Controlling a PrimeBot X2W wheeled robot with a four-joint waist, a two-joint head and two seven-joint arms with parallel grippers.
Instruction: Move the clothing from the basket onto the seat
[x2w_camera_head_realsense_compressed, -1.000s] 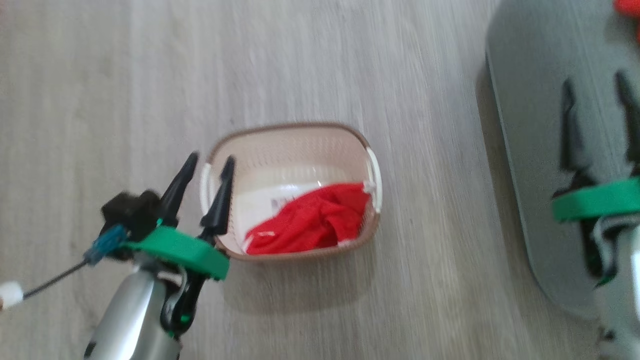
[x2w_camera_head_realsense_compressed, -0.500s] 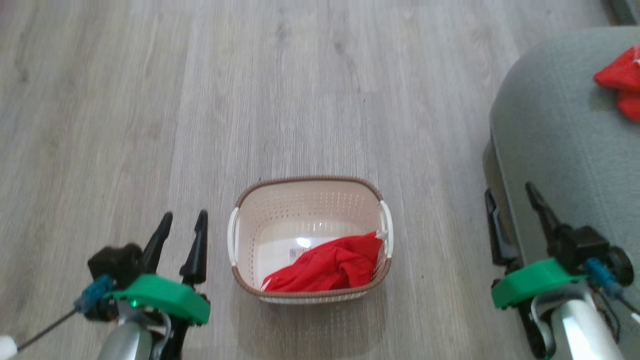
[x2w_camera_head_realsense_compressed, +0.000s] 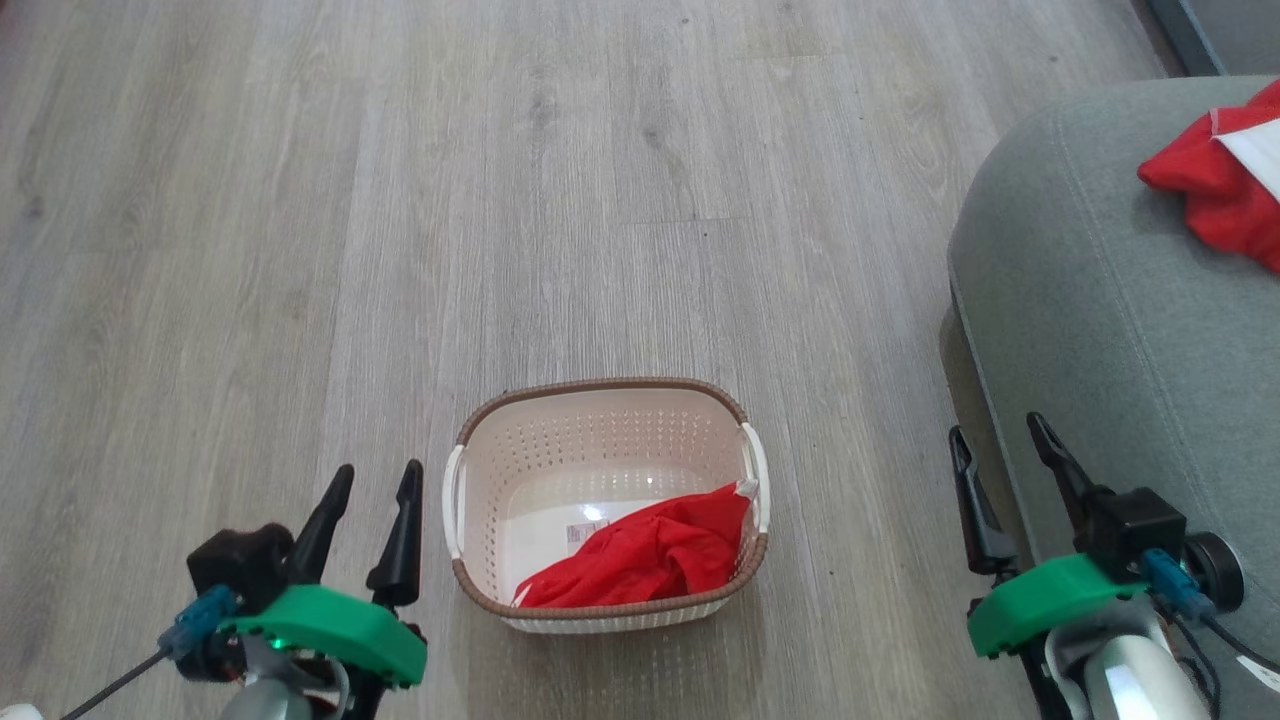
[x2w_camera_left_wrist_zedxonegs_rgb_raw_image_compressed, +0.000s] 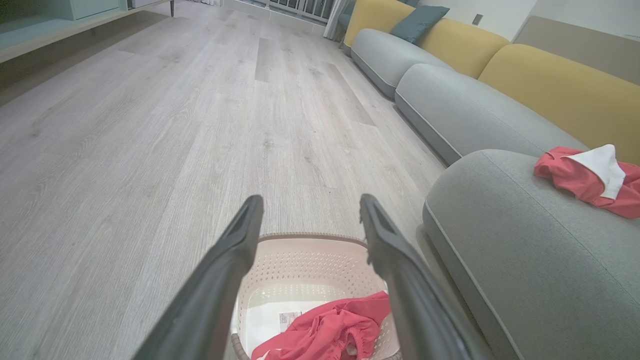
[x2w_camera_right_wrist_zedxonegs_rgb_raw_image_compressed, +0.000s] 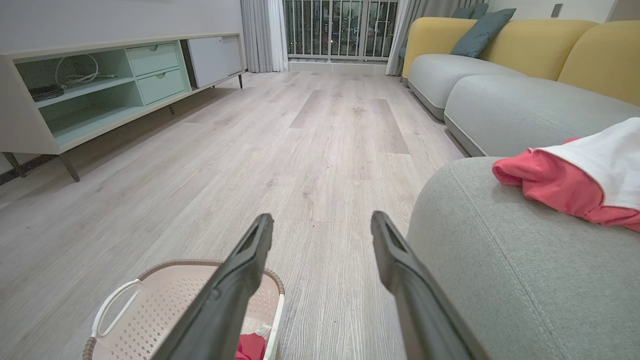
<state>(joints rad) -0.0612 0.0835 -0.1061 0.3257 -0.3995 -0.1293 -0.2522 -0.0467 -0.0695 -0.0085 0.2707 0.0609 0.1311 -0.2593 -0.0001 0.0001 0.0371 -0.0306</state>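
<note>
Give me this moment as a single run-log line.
left gripper: open, empty, left of basket | right gripper: open, empty, beside seat | basket: red garment inside | seat: red-and-white garment on it | task: partly done

pale wood floor (x2w_camera_head_realsense_compressed: 400, 200), yellow-backed grey sofa (x2w_camera_right_wrist_zedxonegs_rgb_raw_image_compressed: 450, 67), mint media cabinet (x2w_camera_right_wrist_zedxonegs_rgb_raw_image_compressed: 100, 95), curtained window (x2w_camera_right_wrist_zedxonegs_rgb_raw_image_compressed: 340, 30)

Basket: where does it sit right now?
In the head view the basket sits on the floor at lower centre, between the left gripper and the right gripper, left of the seat.

One cream basket (x2w_camera_left_wrist_zedxonegs_rgb_raw_image_compressed: 310, 265), two bright red garments (x2w_camera_left_wrist_zedxonegs_rgb_raw_image_compressed: 325, 330) (x2w_camera_left_wrist_zedxonegs_rgb_raw_image_compressed: 565, 177) and three grey sofa seats (x2w_camera_left_wrist_zedxonegs_rgb_raw_image_compressed: 525, 260) (x2w_camera_left_wrist_zedxonegs_rgb_raw_image_compressed: 475, 115) (x2w_camera_left_wrist_zedxonegs_rgb_raw_image_compressed: 390, 55).
</note>
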